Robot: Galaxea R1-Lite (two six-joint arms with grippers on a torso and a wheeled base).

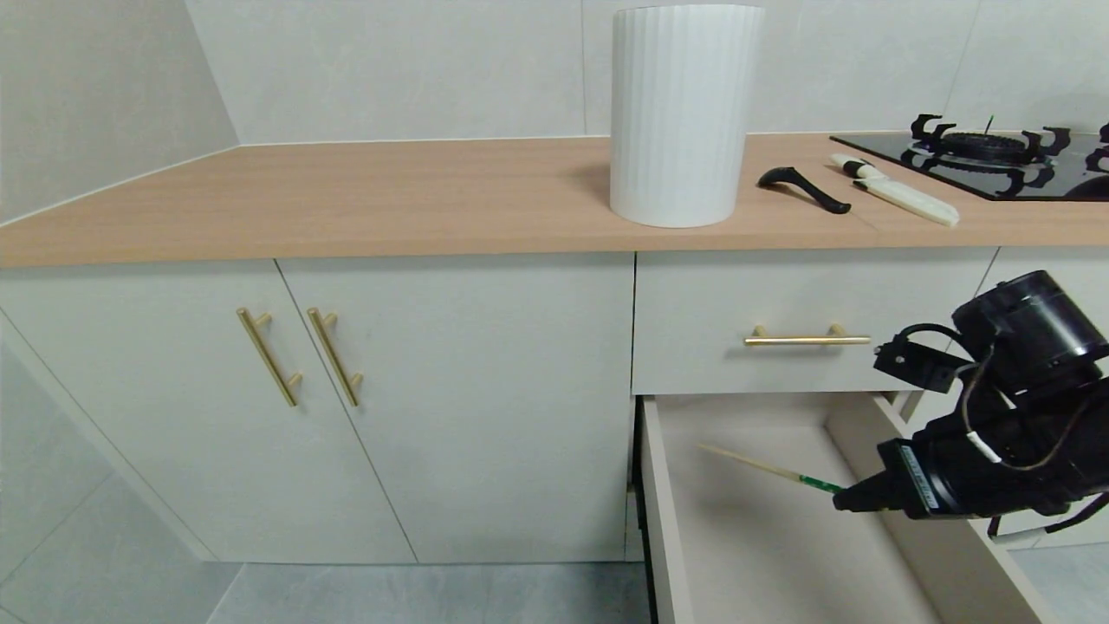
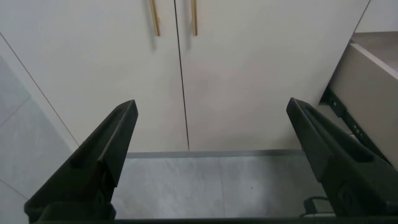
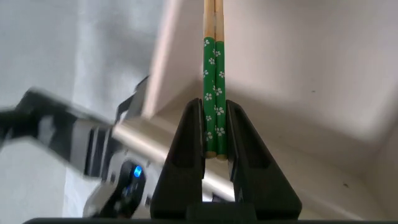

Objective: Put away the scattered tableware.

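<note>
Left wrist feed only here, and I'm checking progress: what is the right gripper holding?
Observer: The right gripper is shut on a pair of bamboo chopsticks with green flowered ends.
Operator: Where are they?
Observer: Their tips point into the open pale drawer.
Operator: Anything on the counter?
Observer: A black curved-handled utensil and a cream knife lie on the wooden countertop, beside the white ribbed cylinder.
</note>
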